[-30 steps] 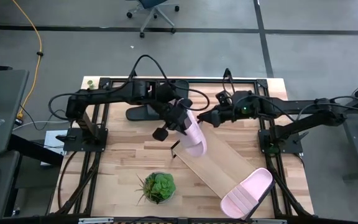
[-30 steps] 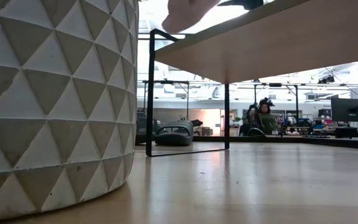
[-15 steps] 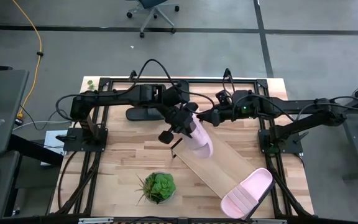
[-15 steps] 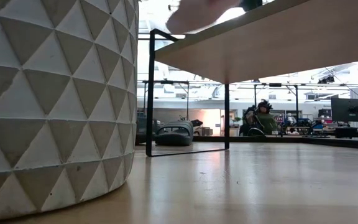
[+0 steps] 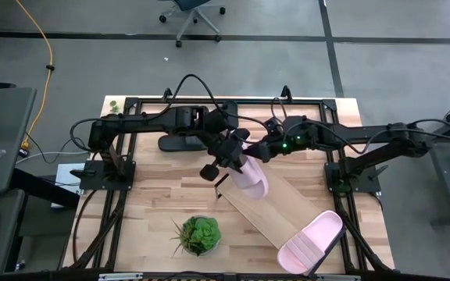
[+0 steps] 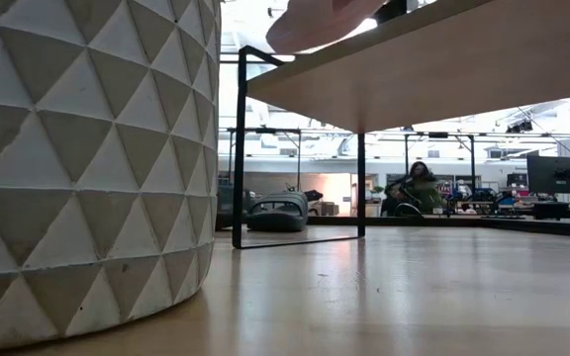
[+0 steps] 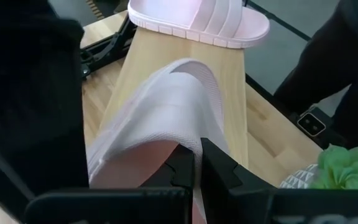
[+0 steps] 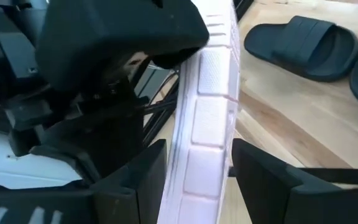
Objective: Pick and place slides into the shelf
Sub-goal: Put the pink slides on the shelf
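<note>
Your left tool is pinching the strap of a soft pale pink slide over the near end of the long light-wood shelf. The right tool sits wide around its edge. It looks light and bendy; hold the strap.

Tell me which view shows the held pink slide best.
Left wrist view: the left gripper is shut on the pink slide over the shelf. High view hides part behind both arms. Right wrist shows only its edge. Low view catches just the sole.
</note>
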